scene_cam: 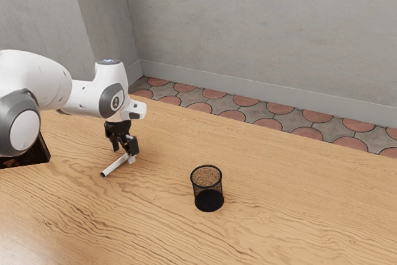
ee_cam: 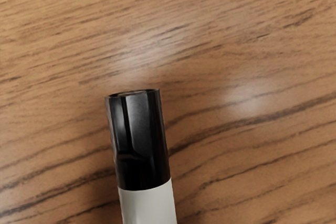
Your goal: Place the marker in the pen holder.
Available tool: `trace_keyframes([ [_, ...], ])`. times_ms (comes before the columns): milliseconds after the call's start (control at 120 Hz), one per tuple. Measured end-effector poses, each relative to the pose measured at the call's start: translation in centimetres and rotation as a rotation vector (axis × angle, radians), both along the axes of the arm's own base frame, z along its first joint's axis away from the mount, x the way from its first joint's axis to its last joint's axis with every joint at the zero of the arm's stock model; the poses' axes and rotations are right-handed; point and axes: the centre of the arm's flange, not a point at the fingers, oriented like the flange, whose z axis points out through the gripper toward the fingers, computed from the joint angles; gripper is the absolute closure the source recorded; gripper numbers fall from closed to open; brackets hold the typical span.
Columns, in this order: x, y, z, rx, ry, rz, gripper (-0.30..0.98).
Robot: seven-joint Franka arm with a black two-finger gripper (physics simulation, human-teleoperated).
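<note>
Your white arm (scene_cam: 37, 85) reaches over the wood-grain desk (scene_cam: 279, 215) toward the pen holder (scene_cam: 207, 201), an upright black mesh cup. To the holder's side nearer the arm, and well apart from it, is your claw (scene_cam: 124, 154) — fingers spread, gripping nothing. The white, black-capped marker (scene_cam: 115, 166) lies on the same side of the holder — outside it, low at the claw, one end angled away.
</note>
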Motion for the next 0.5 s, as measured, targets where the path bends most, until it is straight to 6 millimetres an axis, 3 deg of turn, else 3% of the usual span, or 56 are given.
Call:
trace_keyframes([
  [500, 0.21, 0.03, -0.26, -0.015, 0.012, -0.013, 0.51],
])
